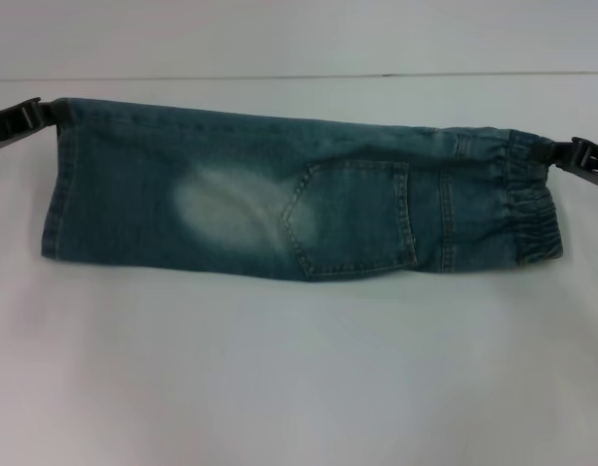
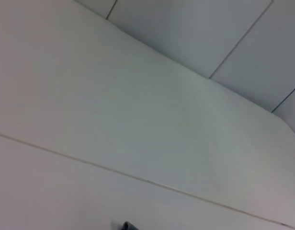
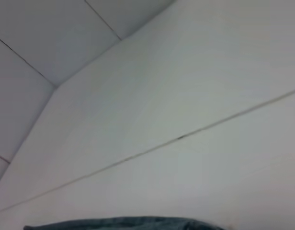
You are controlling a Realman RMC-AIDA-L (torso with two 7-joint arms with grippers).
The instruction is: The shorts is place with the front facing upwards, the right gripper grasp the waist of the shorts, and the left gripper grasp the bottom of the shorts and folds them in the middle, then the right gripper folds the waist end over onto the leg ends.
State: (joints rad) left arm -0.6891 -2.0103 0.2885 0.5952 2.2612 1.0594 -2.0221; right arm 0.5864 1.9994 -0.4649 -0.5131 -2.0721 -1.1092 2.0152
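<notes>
Down on the white tabletop [image 1: 299, 388], smooth the folded denim shorts [image 1: 280, 204] flat, with left claw [image 1: 47, 113] pinching the leg ends [image 1: 54, 189] and right claw [image 1: 563, 152] pinching the waist [image 1: 534, 209].

The shorts [image 1: 280, 194] are blue denim in a mid-to-dark wash, deeper blue along the upper edge and toward the leg ends [image 1: 54, 194]. A pale, bleached oval patch [image 1: 226, 204] sits near the middle, fading almost to whitish green. The patch pocket [image 1: 352, 218] is the same blue, outlined with lighter tan stitching, and similar light seams run beside it. The ruffled elastic waist [image 1: 532, 209] shows alternating dark and light blue stripes from its gathers. The left gripper [image 1: 17, 121] and the right gripper [image 1: 585, 157] are black. The table [image 1: 299, 369] is plain white, and the wall [image 1: 299, 34] is pale grey-white with thin dark seam lines.
</notes>
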